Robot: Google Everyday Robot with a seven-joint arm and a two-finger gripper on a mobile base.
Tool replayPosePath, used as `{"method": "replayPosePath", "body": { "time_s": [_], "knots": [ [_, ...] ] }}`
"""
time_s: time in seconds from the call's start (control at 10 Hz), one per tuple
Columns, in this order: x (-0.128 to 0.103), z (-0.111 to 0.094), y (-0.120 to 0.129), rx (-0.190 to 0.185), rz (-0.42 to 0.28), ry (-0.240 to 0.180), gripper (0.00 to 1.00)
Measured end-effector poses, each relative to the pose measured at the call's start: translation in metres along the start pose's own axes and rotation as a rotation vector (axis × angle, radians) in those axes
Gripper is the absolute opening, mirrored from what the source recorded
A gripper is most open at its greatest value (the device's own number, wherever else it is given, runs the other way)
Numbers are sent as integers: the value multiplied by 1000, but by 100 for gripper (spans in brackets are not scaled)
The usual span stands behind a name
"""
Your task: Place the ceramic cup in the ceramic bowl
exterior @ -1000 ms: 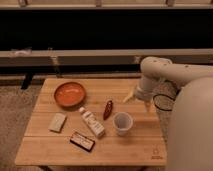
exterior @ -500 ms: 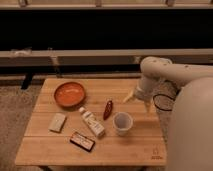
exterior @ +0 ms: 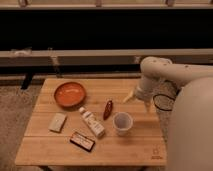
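Nothing on the table appears to have shifted over the last second, and the arm holds the same pose above the right edge. Robot arm [exterior: 165,70], white and bulky, enters from the right and bends down at its wrist toward the tabletop. Wooden table [exterior: 125,150], slatted and pale brown, stands on a grey carpet in front of a low dark bench. Ceramic bowl [exterior: 69,94], shallow and orange-red with a darker rim, sits upright near the rear left corner and holds nothing. White bottle [exterior: 92,122] lies on its side near the table's centre, its cap end toward the bowl and its base toward the front. Ceramic cup [exterior: 122,123], whitish-grey and without a handle, stands upright with its mouth up, just right of the bottle and well apart from the bowl. Gripper [exterior: 137,102] hangs over the right part of the table, behind and slightly right of the cup, not touching it; its jaws stand apart, with one pale fingertip [exterior: 128,98] pointing left and the other down to the right, and nothing between them. Pale rectangular packet [exterior: 57,122] lies flat in front of the bowl. Dark flat packet [exterior: 82,141] lies near the front edge, just beside the bottle's base. Small red object [exterior: 107,109], slim and elongated, lies between the bottle and the gripper.
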Motion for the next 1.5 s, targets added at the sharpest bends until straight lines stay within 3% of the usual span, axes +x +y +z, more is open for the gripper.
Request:
{"method": "replayPosePath", "body": {
  "time_s": [1.0,1.2,1.5],
  "knots": [
    [0,0,0,1,0,-1,80],
    [8,-3,-5,-4,-35,-36,80],
    [50,-1,-16,-12,-103,-113,80]
  ]
}}
